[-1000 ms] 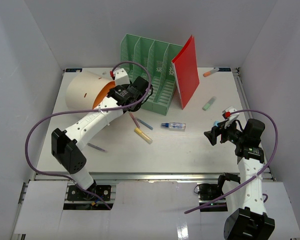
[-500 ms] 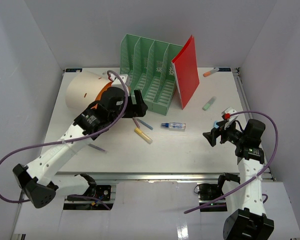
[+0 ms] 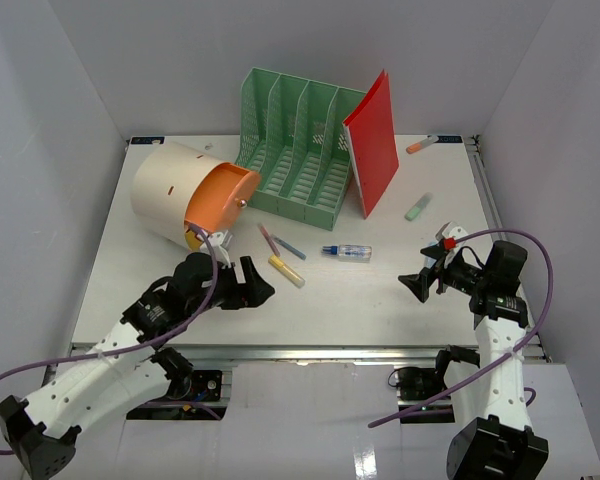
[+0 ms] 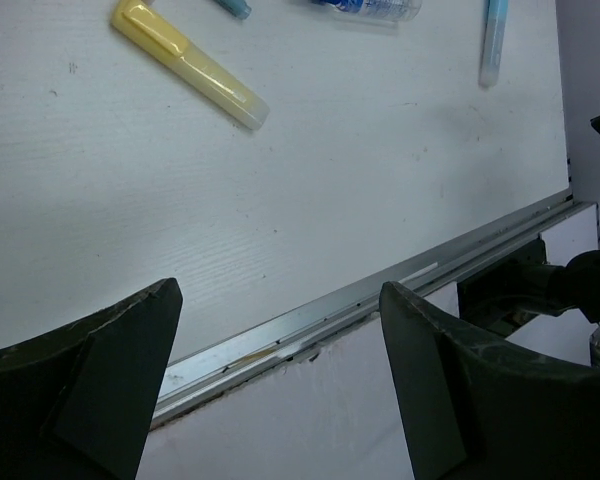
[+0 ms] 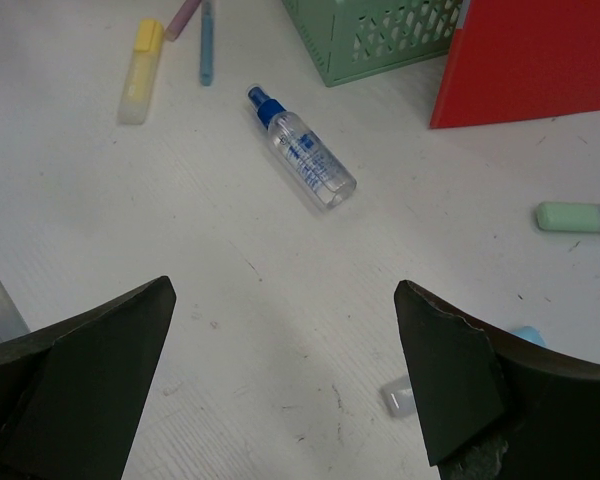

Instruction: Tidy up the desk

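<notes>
The desk (image 3: 360, 300) is a white tabletop with a metal rail (image 4: 380, 290) along its near edge. On it lie a yellow highlighter (image 3: 287, 271) (image 4: 190, 64) (image 5: 140, 70), a blue pen (image 3: 290, 247) (image 5: 207, 50), a pink pen (image 3: 267, 237) and a small spray bottle (image 3: 348, 251) (image 5: 305, 150). My left gripper (image 3: 258, 282) (image 4: 278, 295) hangs open and empty over the near left part, above the rail. My right gripper (image 3: 418, 272) (image 5: 283, 292) stands open and empty over bare desk at the right, right of the bottle.
A green file rack (image 3: 300, 150) (image 5: 380, 35) stands at the back with a red folder (image 3: 373, 140) (image 5: 530, 60) leaning on its right end. A beige cylinder with an orange face (image 3: 175, 190) lies at back left. A green marker (image 3: 418, 207) (image 5: 575, 217) and an orange marker (image 3: 421, 144) lie at the right.
My left arm has drawn back from the cylinder and rack to the near edge, and its jaws have opened. My right gripper has shifted slightly left and toward the near edge.
</notes>
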